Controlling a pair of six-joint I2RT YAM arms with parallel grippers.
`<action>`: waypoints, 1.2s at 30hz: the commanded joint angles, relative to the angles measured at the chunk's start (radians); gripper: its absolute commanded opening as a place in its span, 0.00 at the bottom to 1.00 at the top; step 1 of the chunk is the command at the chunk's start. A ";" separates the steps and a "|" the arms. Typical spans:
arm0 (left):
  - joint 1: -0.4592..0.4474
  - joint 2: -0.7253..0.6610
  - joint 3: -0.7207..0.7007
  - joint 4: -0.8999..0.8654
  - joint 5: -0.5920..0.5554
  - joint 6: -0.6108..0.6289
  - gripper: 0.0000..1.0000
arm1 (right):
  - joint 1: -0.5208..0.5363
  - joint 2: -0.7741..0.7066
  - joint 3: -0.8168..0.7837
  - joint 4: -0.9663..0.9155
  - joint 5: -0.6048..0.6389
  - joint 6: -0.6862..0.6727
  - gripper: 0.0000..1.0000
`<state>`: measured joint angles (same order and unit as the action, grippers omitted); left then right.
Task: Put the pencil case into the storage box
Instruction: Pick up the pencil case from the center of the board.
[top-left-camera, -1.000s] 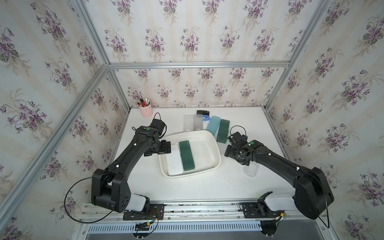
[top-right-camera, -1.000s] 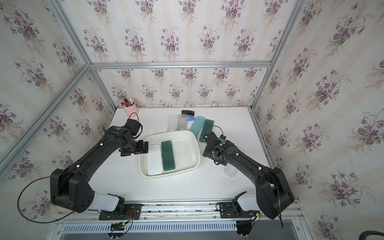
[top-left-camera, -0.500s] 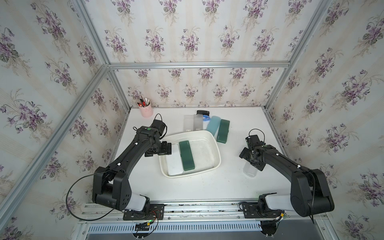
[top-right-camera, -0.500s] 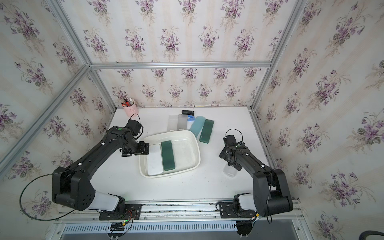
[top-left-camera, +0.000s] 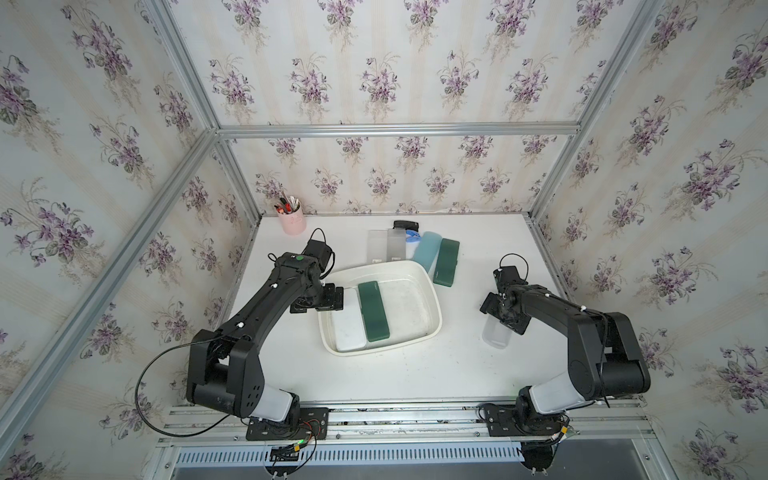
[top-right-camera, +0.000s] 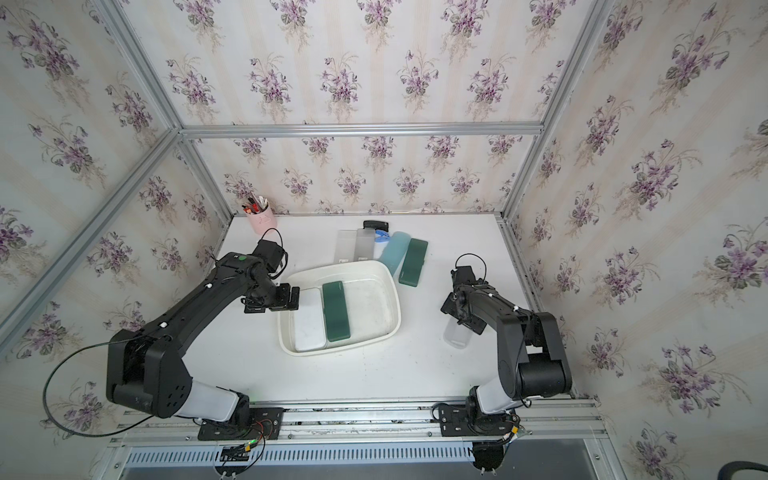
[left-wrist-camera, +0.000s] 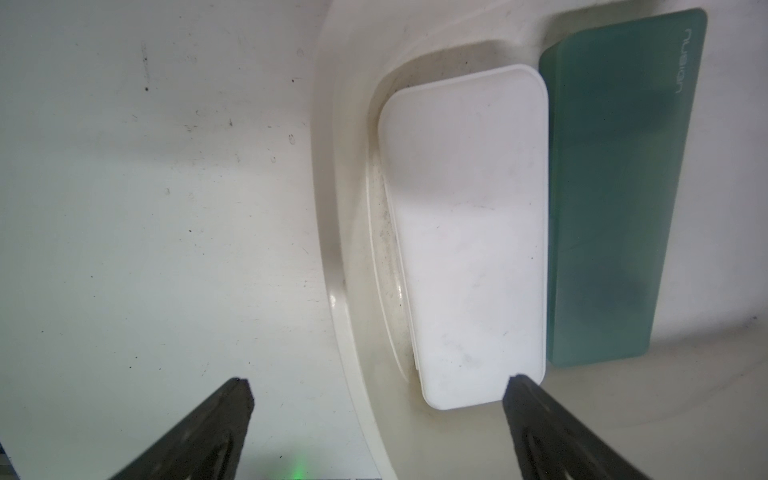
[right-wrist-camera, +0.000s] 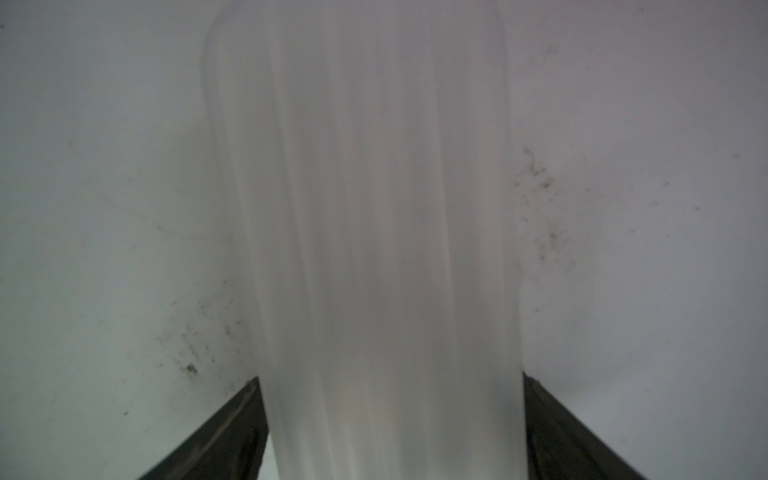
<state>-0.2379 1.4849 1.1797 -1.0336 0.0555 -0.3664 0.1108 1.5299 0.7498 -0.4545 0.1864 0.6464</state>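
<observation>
The storage box (top-left-camera: 382, 353) (top-right-camera: 345, 352) is a shallow white tub mid-table. It holds a white pencil case (top-left-camera: 349, 328) (left-wrist-camera: 465, 228) and a dark green one (top-left-camera: 374, 311) (left-wrist-camera: 615, 187) side by side. My left gripper (top-left-camera: 341, 297) (left-wrist-camera: 378, 386) hangs open across the tub's left rim (left-wrist-camera: 328, 208) with nothing between its fingers. A frosted translucent pencil case (top-left-camera: 496, 336) (top-right-camera: 456, 338) (right-wrist-camera: 374, 187) lies on the table right of the tub. My right gripper (top-left-camera: 505, 322) (right-wrist-camera: 390, 382) is over its far end, jaws still wide open astride both long sides.
Behind the tub lie two clear cases (top-left-camera: 386, 245), a light blue case (top-left-camera: 426, 251) and a dark green case (top-left-camera: 446, 262), with a small black item (top-left-camera: 402, 225) beyond. A pink pen cup (top-left-camera: 291, 220) stands in the back left corner. Walls enclose three sides.
My right arm swung away from the tub's back right corner, rightward and toward the front, and came down over the translucent case. The left arm has not moved.
</observation>
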 joint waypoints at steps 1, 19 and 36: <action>0.001 0.009 -0.001 0.006 0.002 0.019 1.00 | 0.000 0.000 0.012 -0.008 -0.032 -0.020 0.92; 0.009 0.026 0.007 0.011 0.003 0.027 1.00 | -0.001 -0.061 0.007 -0.013 -0.112 -0.092 0.67; 0.011 0.051 0.038 0.003 -0.003 0.020 1.00 | 0.193 -0.102 0.303 -0.188 -0.144 -0.118 0.64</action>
<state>-0.2276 1.5349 1.2087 -1.0222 0.0551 -0.3485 0.2684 1.4113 0.9920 -0.6014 0.0345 0.5415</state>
